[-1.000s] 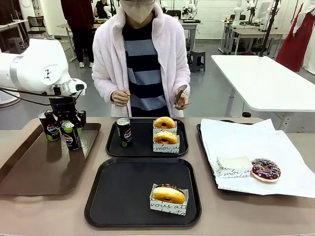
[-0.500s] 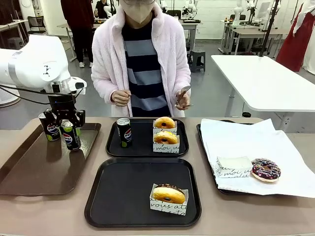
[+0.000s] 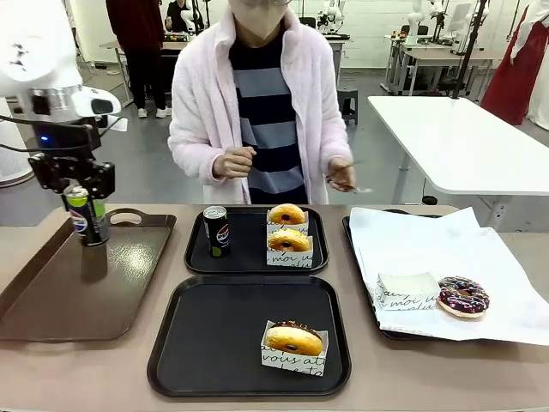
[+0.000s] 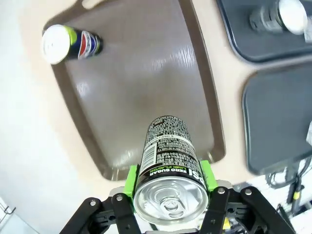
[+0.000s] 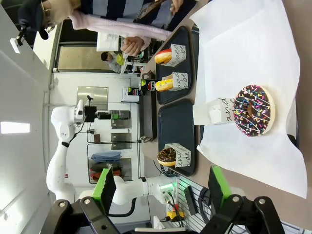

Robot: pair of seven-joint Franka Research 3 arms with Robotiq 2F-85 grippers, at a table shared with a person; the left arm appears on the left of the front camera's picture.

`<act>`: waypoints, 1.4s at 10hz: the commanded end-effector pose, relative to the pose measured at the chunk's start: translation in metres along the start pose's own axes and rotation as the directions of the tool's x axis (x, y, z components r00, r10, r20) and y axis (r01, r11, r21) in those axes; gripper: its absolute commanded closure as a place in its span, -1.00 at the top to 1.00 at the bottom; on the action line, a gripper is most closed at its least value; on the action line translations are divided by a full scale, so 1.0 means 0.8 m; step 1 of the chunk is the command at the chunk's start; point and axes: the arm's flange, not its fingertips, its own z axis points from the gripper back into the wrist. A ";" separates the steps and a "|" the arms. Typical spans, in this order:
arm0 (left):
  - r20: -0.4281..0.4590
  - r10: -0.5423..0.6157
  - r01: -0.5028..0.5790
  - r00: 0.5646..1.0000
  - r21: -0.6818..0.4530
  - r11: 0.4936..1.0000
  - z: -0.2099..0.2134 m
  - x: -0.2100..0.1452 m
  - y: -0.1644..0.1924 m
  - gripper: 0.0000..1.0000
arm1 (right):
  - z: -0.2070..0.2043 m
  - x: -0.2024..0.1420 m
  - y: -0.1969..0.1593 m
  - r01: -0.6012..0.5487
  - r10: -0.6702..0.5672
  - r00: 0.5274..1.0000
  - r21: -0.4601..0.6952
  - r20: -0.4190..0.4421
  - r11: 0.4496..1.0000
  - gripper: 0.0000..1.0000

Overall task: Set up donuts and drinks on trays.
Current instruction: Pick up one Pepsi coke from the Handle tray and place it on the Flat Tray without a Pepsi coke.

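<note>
- The held can [image 4: 168, 165], a black Pepsi can, sits upright between the green pads of the left gripper [image 4: 169, 178]. The jaws are closed on its upper body, one pad on each side, and its silver top faces the wrist camera.
- Its base clears the brown tray [image 4: 146, 73] beneath it.
- In the front view, the can [image 3: 86, 216] under the left gripper [image 3: 79, 193] is hard to read and may overlap another one.
- A second can [image 4: 68, 43] stands in the brown tray's far corner, well apart.
- A third can [image 3: 216, 230] stands on the far black tray [image 3: 249, 262], beside two sleeved donuts [image 3: 289, 240].
- The near black tray [image 3: 214, 335] holds one sleeved donut [image 3: 294, 341].
- The right gripper [image 5: 161, 187] has its jaws wide apart and holds nothing. It hangs clear of the white paper [image 5: 243, 48] that carries a sprinkled donut [image 5: 252, 110].
</note>
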 end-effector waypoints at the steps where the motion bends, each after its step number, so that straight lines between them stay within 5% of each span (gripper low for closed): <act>1: 0.005 -0.081 0.081 0.997 -0.009 0.997 0.001 -0.040 0.001 -0.97 | 0.001 0.001 -0.001 -0.007 0.007 1.000 0.014 0.001 1.000 1.00; 3: 0.011 -0.107 0.107 0.994 -0.030 0.994 0.002 -0.062 0.007 -0.97 | 0.001 0.001 -0.001 -0.007 0.007 1.000 0.014 0.001 1.000 1.00; 9: -0.008 -0.062 0.062 0.998 0.009 0.998 0.008 -0.040 -0.001 -0.97 | 0.001 0.001 -0.001 -0.007 0.007 1.000 0.014 0.001 1.000 1.00; 10: -0.019 -0.079 0.079 0.997 0.001 0.997 0.000 -0.044 0.000 0.17 | 0.001 0.001 -0.001 -0.007 0.007 1.000 0.014 0.001 1.000 1.00; 14: 0.117 -0.085 0.107 0.989 -0.198 0.974 0.038 -0.070 -0.074 0.17 | 0.001 0.001 -0.001 -0.007 0.007 1.000 0.014 0.001 1.000 1.00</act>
